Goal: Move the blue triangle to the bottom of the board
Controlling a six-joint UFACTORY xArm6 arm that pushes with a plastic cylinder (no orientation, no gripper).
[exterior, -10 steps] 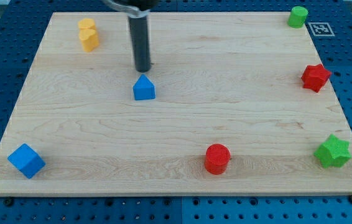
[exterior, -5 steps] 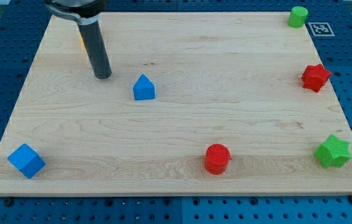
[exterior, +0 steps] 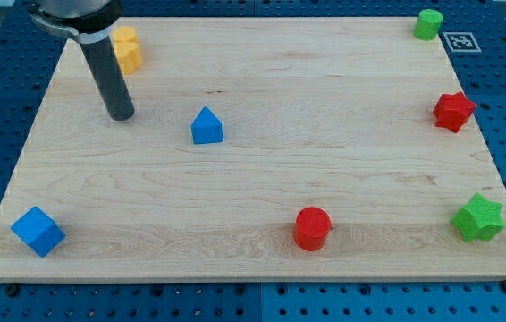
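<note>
The blue triangle (exterior: 206, 126) sits on the wooden board (exterior: 262, 170) left of centre, in the upper half. My tip (exterior: 122, 116) rests on the board to the left of the blue triangle, about a hand's width away and not touching it. The dark rod rises from the tip toward the view's top left.
A yellow block (exterior: 127, 48) is at the top left, just right of the rod. A blue cube (exterior: 37, 230) is at the bottom left, a red cylinder (exterior: 312, 227) at bottom centre, a green star (exterior: 478, 217) at bottom right, a red star (exterior: 453, 111) at right, a green cylinder (exterior: 428, 23) at top right.
My tip has moved left, from just above the blue triangle to well left of it. The blue triangle and the other blocks have not moved.
</note>
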